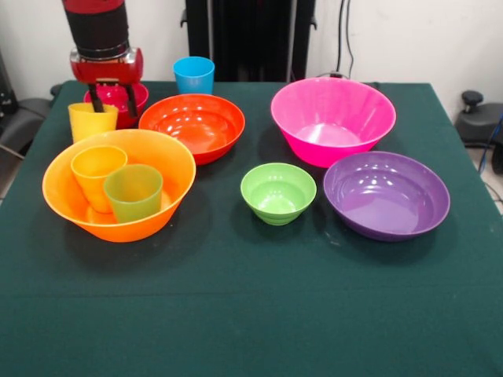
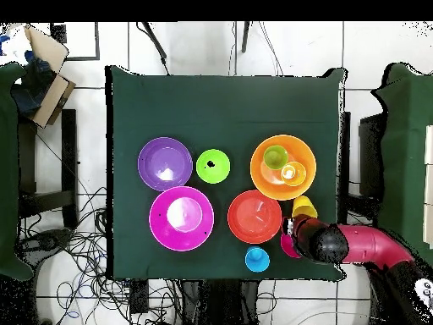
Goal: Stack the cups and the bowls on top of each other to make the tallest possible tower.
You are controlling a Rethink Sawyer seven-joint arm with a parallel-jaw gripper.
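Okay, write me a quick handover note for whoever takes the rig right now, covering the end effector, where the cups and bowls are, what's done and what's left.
End effector: down at the yellow cup, one finger inside it; grip state unclear.
Tower so far: large orange bowl holding the orange cup and green cup side by side.
Loose on the table: red-orange bowl, pink bowl, purple bowl, light green bowl, crimson bowl behind the end effector, blue cup.
Left: yellow cup, then everything loose, still to stack.
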